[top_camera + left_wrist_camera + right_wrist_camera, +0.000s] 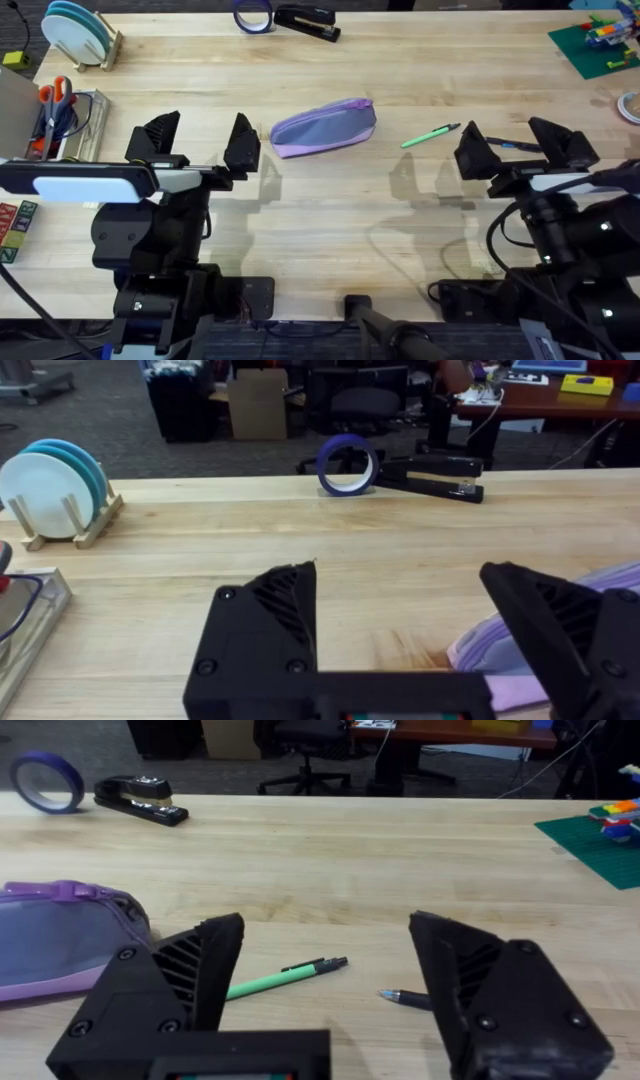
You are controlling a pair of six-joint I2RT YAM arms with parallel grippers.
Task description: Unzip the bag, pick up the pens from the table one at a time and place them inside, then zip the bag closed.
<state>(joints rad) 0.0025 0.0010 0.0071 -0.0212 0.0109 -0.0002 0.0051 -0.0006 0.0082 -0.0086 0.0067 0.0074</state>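
Note:
The lavender and grey-blue bag point(323, 127) lies on the table point(330, 220) near the middle, and its zipper looks closed. A green pen point(430, 136) rests just right of it. A dark pen point(508, 145) lies farther right, partly under my right gripper point(517, 148). That gripper is open and hovers over the dark pen point(405, 997), with the green pen point(285, 975) and the bag point(60, 935) beyond its fingers. My left gripper point(200, 140) is open and empty, just left of the bag point(480, 648).
A blue tape roll point(253, 14) and black stapler point(307, 22) sit at the far edge. A plate rack point(78, 35) and a holder with orange-handled scissors point(55, 100) stand at the left. A green baseplate with bricks point(595, 45) is at the far right.

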